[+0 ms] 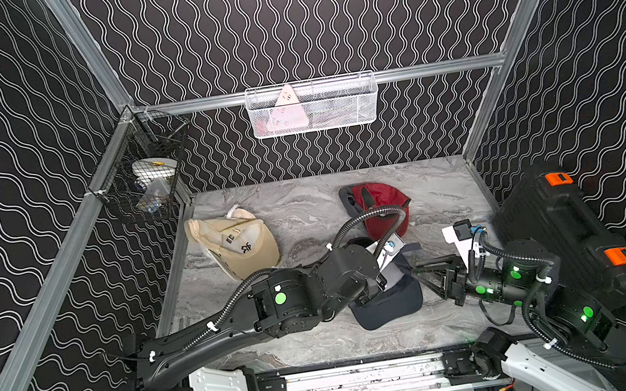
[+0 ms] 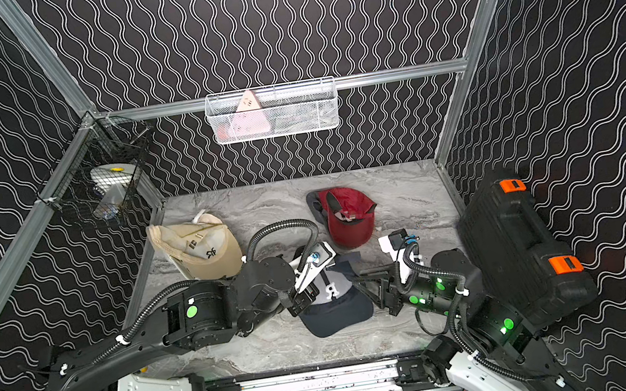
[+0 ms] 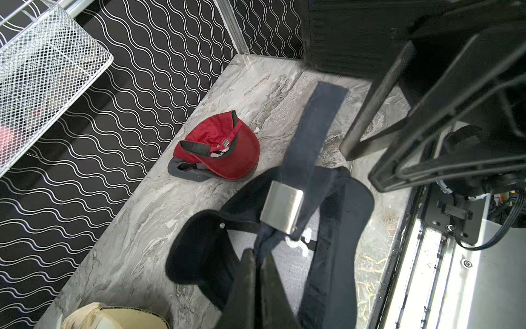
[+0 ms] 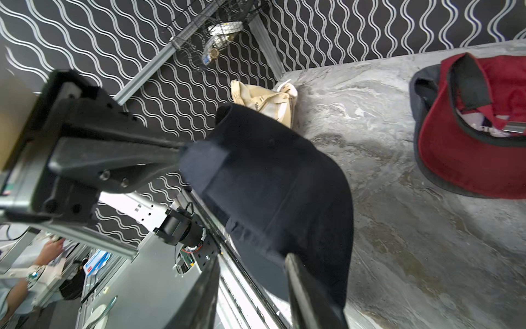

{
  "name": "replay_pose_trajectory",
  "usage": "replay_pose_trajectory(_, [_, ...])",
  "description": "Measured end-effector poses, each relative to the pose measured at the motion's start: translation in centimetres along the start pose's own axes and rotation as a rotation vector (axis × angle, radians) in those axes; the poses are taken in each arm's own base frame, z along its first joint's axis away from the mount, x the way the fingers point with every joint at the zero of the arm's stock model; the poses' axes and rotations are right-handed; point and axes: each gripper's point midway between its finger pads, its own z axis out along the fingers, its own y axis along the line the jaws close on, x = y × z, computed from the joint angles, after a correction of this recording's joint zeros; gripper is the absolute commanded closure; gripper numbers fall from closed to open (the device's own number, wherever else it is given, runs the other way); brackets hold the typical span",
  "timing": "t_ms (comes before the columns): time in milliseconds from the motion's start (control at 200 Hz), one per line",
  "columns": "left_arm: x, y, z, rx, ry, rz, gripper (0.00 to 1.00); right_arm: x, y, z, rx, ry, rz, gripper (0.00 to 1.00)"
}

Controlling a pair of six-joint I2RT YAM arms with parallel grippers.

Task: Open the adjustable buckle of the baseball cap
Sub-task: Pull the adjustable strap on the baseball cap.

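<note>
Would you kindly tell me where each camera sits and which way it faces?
Top views: overhead at the front, looking down and back; left arm, right arm, navy cap show.
Left wrist: on that arm, facing buckle and red cap past its own shut jaws.
Right wrist: on that arm, facing navy cap and beige cap; both own jaws show.
Shared: both wrist views show the red cap.
</note>
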Motion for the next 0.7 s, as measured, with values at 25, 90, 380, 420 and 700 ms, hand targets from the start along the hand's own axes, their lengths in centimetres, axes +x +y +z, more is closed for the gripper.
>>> replay_pose_trajectory(25, [0.0, 0.0, 0.1, 0.002, 0.003, -0.002, 0.98, 0.1, 0.1, 0.0, -0.006, 0.001, -0.006, 0.57])
replay_pose_trajectory(90, [0.0, -0.1, 0.3, 0.004, 0.017, -0.004, 0.98, 0.3, 0.1, 0.1, -0.020, 0.001, -0.015, 0.57])
replay_pose_trajectory(380, [-0.4, -0.2, 0.6, 0.012, 0.047, -0.011, 0.99, 0.3, 0.0, 1.2, -0.050, -0.027, -0.059, 0.53])
replay_pose_trajectory(420, [-0.3, -0.2, 0.8, 0.012, 0.054, -0.012, 0.99, 0.2, 0.0, 1.3, -0.052, -0.032, -0.066, 0.53])
replay_pose_trajectory(700, [0.1, -0.5, 1.6, 0.029, 0.097, -0.021, 1.00, -0.7, 0.0, 1.8, -0.059, -0.068, -0.100, 0.53])
